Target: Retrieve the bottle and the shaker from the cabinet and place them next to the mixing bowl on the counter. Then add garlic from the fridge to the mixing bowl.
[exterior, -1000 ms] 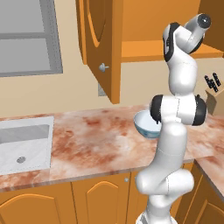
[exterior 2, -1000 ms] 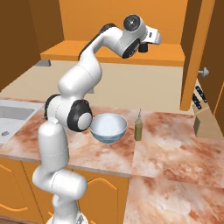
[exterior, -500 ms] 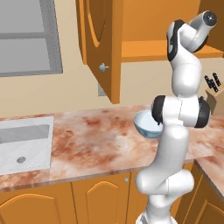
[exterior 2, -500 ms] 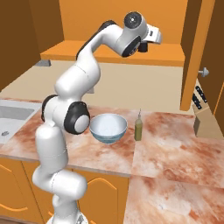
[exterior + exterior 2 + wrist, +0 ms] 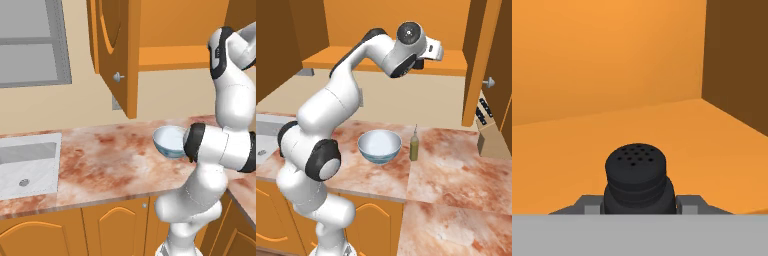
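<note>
A black shaker [image 5: 638, 177] with a perforated round top is lifted off the orange cabinet shelf [image 5: 712, 140], right in front of the hand camera. My gripper [image 5: 639, 206] is shut on it, a grey fingertip [image 5: 588, 206] on each side of its body. Seen from the right base, the gripper [image 5: 437, 50] reaches up into the open cabinet. The olive bottle [image 5: 414, 145] stands upright on the counter just right of the pale blue mixing bowl [image 5: 379, 146], which also shows beside my arm [image 5: 169, 141]. The garlic and the fridge are out of view.
The cabinet's doors hang open at the left [image 5: 117, 55] and the right [image 5: 481, 65]. A knife block [image 5: 489, 135] stands at the counter's far right. A sink [image 5: 27, 167] is set into the marble counter [image 5: 456, 170] at the left.
The jaws have closed slightly onto the shaker. The hand has shifted a little at the cabinet shelf; bowl and bottle have not moved.
</note>
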### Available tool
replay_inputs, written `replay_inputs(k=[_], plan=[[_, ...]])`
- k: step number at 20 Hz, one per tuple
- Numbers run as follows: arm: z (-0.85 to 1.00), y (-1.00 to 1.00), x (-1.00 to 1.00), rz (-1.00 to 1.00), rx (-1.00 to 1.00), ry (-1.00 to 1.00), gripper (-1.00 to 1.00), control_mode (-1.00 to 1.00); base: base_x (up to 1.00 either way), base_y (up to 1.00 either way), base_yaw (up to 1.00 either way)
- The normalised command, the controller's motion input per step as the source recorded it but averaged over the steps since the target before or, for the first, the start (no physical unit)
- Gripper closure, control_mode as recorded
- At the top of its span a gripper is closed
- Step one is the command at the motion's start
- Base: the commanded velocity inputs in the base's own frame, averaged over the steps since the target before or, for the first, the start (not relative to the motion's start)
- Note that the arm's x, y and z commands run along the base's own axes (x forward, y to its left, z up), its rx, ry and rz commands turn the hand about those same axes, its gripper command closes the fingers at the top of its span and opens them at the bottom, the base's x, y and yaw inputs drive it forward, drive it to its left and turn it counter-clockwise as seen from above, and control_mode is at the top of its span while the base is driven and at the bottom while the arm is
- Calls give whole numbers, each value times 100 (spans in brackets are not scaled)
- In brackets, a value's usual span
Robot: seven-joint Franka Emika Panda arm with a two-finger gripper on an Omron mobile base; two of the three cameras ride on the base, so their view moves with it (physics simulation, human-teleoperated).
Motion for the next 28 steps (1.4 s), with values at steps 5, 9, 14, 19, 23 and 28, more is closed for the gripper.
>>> replay_inputs(k=[5, 9, 14, 19, 23, 28], plan=[[-17, 35, -99, 3, -6, 0, 100, -100, 0, 0, 0], [-31, 19, -91, 7, -3, 0, 100, -100, 0, 0, 0], [-44, 1, -78, 10, -2, 0, 100, -100, 0, 0, 0], [-45, 0, -34, 15, -1, 0, 100, -100, 0, 0, 0], [-44, 0, -8, 17, 0, 0, 100, -100, 0, 0, 0], [-32, -4, 0, 7, 0, 0, 100, -100, 0, 0, 0]])
